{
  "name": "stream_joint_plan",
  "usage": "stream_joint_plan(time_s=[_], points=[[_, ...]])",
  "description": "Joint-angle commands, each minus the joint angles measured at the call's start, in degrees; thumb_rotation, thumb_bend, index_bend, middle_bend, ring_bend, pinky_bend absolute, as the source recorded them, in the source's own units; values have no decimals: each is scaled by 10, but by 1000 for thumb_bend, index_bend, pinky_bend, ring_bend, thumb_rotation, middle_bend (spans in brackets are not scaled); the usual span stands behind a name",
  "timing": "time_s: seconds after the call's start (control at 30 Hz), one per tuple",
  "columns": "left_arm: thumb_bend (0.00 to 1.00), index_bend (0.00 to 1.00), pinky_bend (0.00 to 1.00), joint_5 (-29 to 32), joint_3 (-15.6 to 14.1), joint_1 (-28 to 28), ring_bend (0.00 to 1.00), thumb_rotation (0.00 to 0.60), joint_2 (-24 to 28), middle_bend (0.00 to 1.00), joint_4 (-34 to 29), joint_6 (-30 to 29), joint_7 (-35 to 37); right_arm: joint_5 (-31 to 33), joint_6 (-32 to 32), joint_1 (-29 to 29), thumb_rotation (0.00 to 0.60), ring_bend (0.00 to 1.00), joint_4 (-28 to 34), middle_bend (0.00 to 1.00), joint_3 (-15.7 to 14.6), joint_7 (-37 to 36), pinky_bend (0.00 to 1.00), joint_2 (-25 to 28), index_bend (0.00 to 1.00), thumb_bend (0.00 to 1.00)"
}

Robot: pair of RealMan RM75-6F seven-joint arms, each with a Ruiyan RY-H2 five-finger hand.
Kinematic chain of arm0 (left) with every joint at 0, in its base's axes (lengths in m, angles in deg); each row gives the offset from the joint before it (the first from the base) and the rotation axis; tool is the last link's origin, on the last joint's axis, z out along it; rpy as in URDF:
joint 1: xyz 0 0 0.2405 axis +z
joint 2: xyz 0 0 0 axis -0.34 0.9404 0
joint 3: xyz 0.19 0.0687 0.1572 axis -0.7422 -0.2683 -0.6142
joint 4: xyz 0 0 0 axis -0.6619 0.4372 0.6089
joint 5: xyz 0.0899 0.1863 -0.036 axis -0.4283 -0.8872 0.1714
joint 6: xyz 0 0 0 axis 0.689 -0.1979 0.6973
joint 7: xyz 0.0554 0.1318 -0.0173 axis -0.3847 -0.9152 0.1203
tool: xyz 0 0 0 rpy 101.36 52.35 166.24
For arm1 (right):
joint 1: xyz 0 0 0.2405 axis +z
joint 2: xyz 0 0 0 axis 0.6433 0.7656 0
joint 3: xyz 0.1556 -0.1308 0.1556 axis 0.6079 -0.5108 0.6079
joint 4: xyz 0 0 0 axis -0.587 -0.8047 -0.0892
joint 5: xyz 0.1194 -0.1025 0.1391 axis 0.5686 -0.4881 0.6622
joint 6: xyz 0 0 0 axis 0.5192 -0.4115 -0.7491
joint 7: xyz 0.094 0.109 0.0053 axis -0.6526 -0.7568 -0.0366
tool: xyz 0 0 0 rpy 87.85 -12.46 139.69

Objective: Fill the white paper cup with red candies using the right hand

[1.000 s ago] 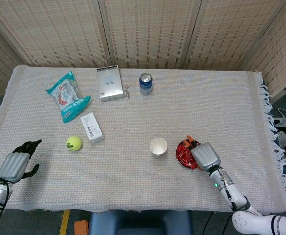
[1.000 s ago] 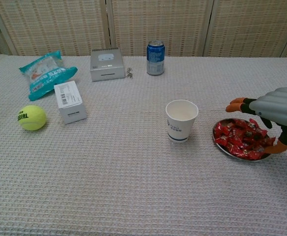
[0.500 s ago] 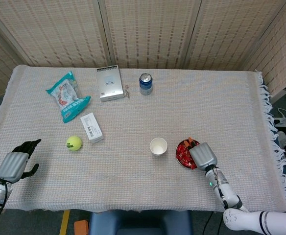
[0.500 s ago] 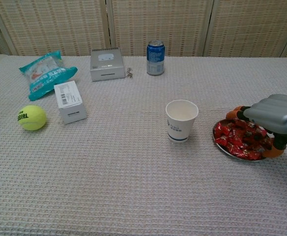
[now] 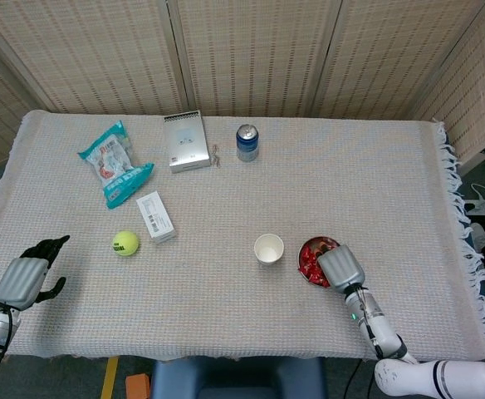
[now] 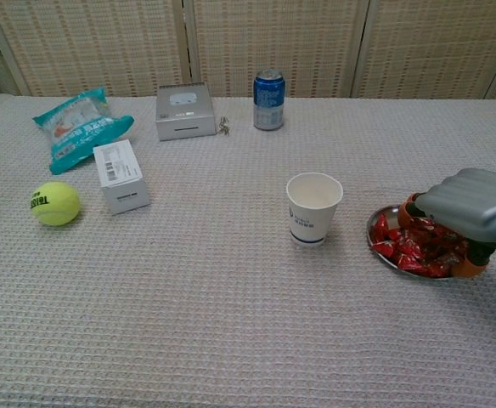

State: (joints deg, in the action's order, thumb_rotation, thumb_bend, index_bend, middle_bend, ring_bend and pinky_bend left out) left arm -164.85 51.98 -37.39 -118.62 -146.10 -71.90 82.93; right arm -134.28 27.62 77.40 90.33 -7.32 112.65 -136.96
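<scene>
Right robot hand [image 6: 469, 208] lies palm-down over the dish of red candies [image 6: 405, 246], fingers curled into the pile; whether a candy is actually pinched cannot be told, since the hand's back hides the fingertips. Dish [image 5: 306, 247] sits just beside the white paper cup [image 6: 313, 206], at its 3 o'clock. Cup stands upright; its inside looks white, no candy visible. Left robot hand [image 5: 28, 273] hovers near the counter's [image 5: 375, 183] near-left edge, fingers loosely apart, holding nothing. Tennis ball [image 5: 125, 243] at the cup's 9 o'clock, white box [image 5: 155, 216] touching or just beside it. Blue can [image 5: 247, 142] at the cup's 12 o'clock.
</scene>
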Motion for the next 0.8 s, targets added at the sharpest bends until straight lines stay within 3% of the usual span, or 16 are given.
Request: stream_joint_plan(time_s=[0.03,0.33,0.5,0.8], points=[[404,0,232,0,0,0,103,600,0,117,0,0,1,2,-3,3,600,538,-2,230,-1,3,859,-3,288,145],[410,0,237,1,0,0,107,600,2,122,2,1,5,13,-19,10,600,583,-17,392,-7,24,980,-19,466,188],[430,0,244,1,-1,-1,112,600,3,123,2,2,6,15,-26,12,600,593,-24,430,-10,31,998,-27,493,201],[483,0,257,2,-1,-1,117,600,4,125,1,4,9,30,-27,19,600,652,-33,573,-13,44,1000,-33,594,330]])
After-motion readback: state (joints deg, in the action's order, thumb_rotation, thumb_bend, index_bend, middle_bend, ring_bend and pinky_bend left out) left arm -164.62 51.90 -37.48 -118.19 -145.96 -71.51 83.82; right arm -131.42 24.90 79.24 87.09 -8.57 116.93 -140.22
